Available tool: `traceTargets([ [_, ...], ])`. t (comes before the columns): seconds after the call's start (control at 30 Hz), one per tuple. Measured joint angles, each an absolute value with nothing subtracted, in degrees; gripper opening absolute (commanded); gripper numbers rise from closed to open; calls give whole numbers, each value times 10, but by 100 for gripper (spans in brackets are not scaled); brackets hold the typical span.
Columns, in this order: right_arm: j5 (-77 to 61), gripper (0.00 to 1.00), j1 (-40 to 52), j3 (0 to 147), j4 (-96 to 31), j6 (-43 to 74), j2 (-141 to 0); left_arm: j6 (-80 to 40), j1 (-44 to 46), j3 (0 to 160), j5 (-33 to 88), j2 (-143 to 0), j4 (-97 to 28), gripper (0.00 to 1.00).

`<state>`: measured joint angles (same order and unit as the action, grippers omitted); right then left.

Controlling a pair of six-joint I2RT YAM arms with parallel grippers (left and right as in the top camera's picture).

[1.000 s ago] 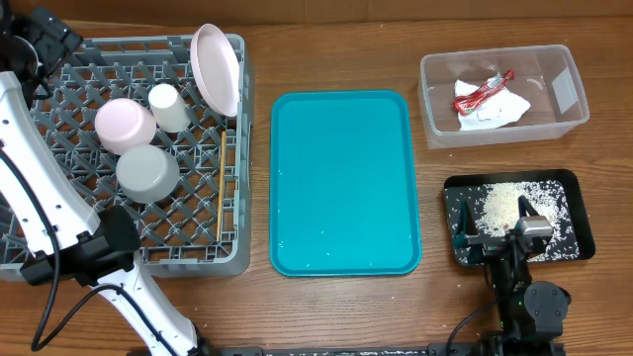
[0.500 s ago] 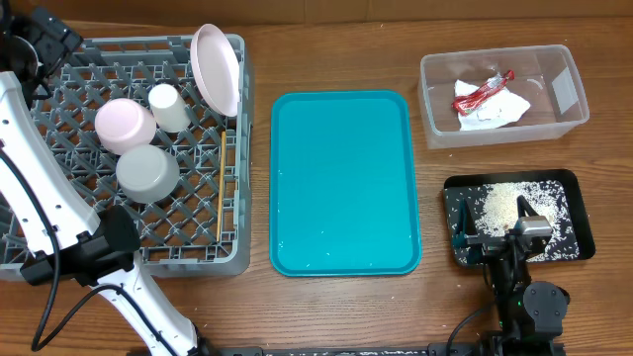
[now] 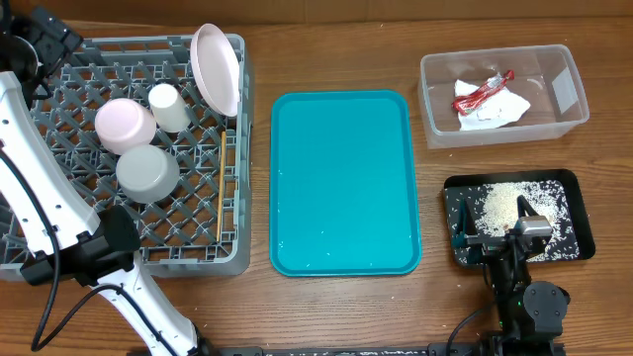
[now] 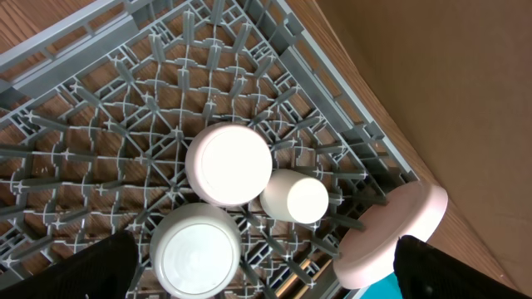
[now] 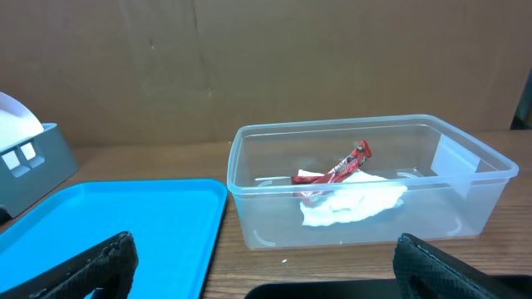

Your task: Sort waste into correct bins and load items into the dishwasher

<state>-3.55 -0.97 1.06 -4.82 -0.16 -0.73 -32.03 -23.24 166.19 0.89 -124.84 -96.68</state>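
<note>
The grey dish rack [image 3: 59, 213] at the left holds the pinkish plate [image 3: 216, 67] standing on edge, a pale bowl [image 3: 125, 124], a white cup [image 3: 169, 107], a grey bowl [image 3: 147, 173] and chopsticks [image 3: 226, 188]. The clear tub [image 3: 564, 94] holds the white napkin [image 3: 499, 107] and red wrapper [image 3: 483, 91]. The black tray [image 3: 579, 213] holds rice crumbs [image 3: 502, 206]. My left gripper [image 4: 266, 278] is open and empty above the rack, over the bowl [image 4: 229, 164] and cup [image 4: 295, 197]. My right gripper [image 5: 266, 270] is open and empty, low over the black tray, facing the tub [image 5: 266, 208].
The flat teal tray [image 3: 343, 183] lies bare in the middle between the rack and the bins. The left arm [image 3: 40, 198] crosses the rack's left side. A brown cardboard wall [image 5: 266, 66] stands behind the table.
</note>
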Motion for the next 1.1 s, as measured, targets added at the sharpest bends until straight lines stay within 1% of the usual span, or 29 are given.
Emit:
traceTargets([
  [0.47, -36, 100, -10, 11, -48, 0, -7, -313, -232, 1662, 9, -1248, -967, 100],
  [0.63, -36, 100, -10, 11, -48, 0, -7, -294, -225, 1638, 32, -1242, -964, 100],
  [0.7, -36, 100, -10, 11, -48, 0, -7, -289, -211, 1587, 32, -1227, -962, 100],
  [0.83, -36, 100, -10, 11, -48, 0, -7, -282, -166, 1448, -7, -1182, -927, 100],
  [0.97, -36, 100, -10, 11, -48, 0, -7, -260, -110, 1301, -50, -1127, -835, 100],
  [1.1, -35, 100, -10, 11, -48, 0, -7, -211, -62, 1155, -68, -1059, -708, 100],
])
